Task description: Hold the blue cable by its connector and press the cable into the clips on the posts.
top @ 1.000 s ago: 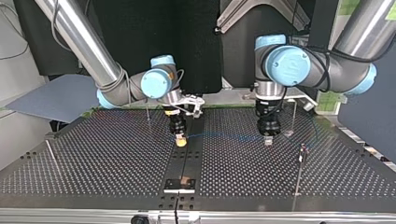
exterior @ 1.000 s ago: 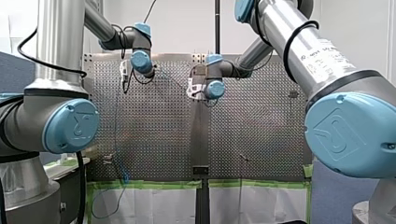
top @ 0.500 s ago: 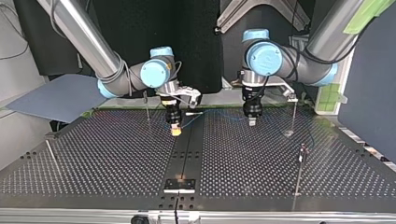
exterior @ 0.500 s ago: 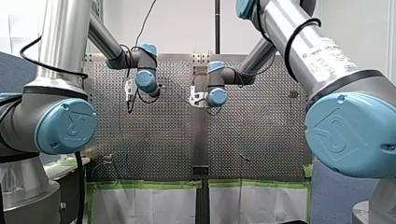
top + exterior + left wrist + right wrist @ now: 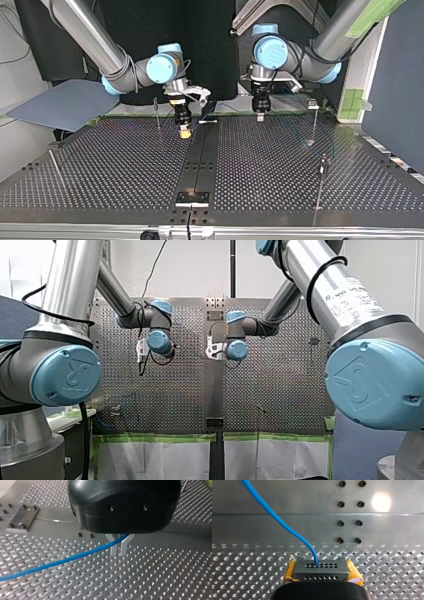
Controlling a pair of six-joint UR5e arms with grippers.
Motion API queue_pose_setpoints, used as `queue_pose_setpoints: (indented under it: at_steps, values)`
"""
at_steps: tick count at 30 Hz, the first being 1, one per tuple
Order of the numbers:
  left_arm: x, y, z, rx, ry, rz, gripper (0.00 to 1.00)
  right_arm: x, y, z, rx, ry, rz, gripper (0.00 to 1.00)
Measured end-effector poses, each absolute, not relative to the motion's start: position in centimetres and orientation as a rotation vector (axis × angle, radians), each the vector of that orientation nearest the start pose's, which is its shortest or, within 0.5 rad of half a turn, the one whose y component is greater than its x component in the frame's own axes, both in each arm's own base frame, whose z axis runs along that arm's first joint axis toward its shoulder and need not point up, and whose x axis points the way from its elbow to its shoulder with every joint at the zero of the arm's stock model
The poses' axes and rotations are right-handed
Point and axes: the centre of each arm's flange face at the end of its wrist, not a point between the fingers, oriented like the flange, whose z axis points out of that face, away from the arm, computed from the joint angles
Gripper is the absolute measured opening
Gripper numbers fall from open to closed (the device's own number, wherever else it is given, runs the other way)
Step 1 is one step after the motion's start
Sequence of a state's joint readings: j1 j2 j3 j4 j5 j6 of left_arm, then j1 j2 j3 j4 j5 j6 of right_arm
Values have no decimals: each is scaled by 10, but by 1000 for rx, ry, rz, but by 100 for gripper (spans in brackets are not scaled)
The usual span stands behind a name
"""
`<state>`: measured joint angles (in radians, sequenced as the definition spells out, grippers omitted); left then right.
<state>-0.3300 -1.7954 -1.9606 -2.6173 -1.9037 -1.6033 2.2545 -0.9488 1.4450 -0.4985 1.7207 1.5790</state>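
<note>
The blue cable (image 5: 287, 527) is a thin, smooth, limp strand. It enters one of the small holes in its connector (image 5: 321, 573), a matte grey rectangular block with two rows of such holes. The right gripper (image 5: 185, 131) pinches that block by its short ends between soft-looking yellow pads (image 5: 290, 569).

Further along the cable, the left gripper (image 5: 119, 552) has its slim metal jaws pressed nearly together, and the cable threads through the fork above their tips. Both hang over the shiny perforated counter (image 5: 100, 170). No view shows the cable seated in the clip (image 5: 312, 104) on the thin post (image 5: 314, 125) near the left gripper.

Two risks seem likely. The slick sheath could slide out of the fork if tension slackens. A sideways pull could twist the connector in the pads and kink the strand at its root.
</note>
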Motion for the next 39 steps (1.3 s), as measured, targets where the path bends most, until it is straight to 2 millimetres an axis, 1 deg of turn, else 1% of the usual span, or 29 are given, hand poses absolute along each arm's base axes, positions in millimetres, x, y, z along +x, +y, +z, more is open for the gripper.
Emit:
queue_pose_setpoints:
  at_steps: [10, 15, 18, 21, 27, 33, 39]
  values:
    - [438, -283, 211, 19, 1655, -29, 0, 511, -455, 192, 1580, -919, 1587, 0]
    - [438, -293, 190, 33, 1665, -36, 0, 502, -453, 179, 1572, -929, 1579, 0]
    - [437, -298, 177, 39, 1673, -36, 0, 495, -453, 169, 1568, -945, 1572, 0]
    - [436, -303, 165, 41, 1680, -36, 0, 488, -452, 154, 1569, -962, 1557, 0]
    - [434, -309, 139, 50, 1702, -39, 0, 478, -443, 114, 1588, -1004, 1519, 0]
    - [426, -310, 110, 61, 1735, -38, 0, 469, -424, 67, 1615, -1048, 1470, 0]
    - [416, -310, 80, 86, 1757, -34, 0, 455, -403, 21, 1644, -1094, 1420, 0]
